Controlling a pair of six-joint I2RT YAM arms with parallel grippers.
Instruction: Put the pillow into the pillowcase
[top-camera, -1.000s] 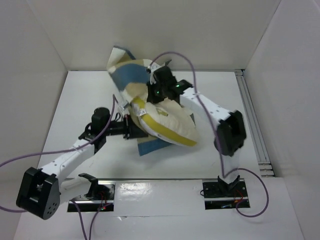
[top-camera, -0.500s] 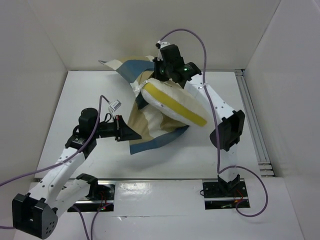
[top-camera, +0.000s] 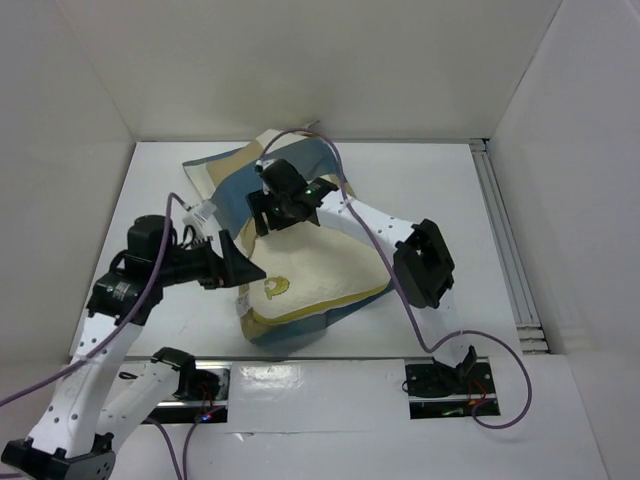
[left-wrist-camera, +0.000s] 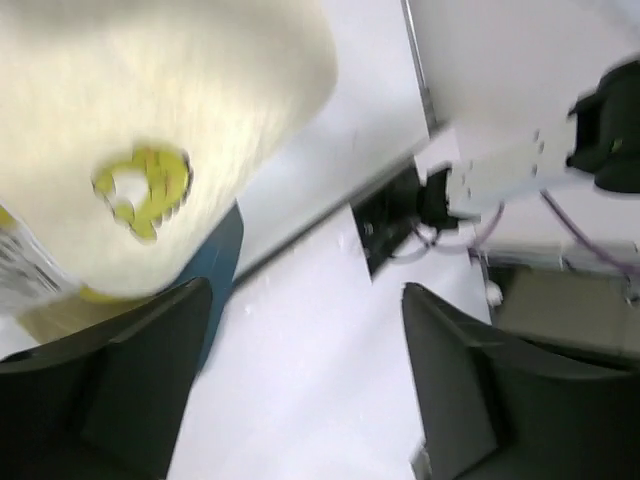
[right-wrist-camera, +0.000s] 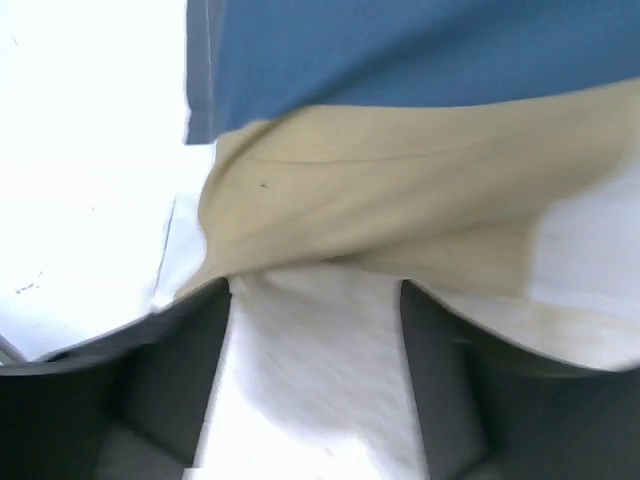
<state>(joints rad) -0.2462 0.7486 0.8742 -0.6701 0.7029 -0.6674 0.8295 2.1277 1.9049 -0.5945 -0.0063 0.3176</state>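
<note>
Left gripper (top-camera: 245, 270) noted from above: wide open, empty, just beside bare pillow (top-camera: 320, 275) on table (top-camera: 450, 200). Right gripper (top-camera: 268, 215) spread over checked pillowcase (top-camera: 225, 175), behind and partly under pillow.
Left wrist: fingers (left-wrist-camera: 120, 400) parted, logo (left-wrist-camera: 142, 190) close.
Right wrist: fingers (right-wrist-camera: 170, 390) apart above tan-and-blue cloth.
</note>
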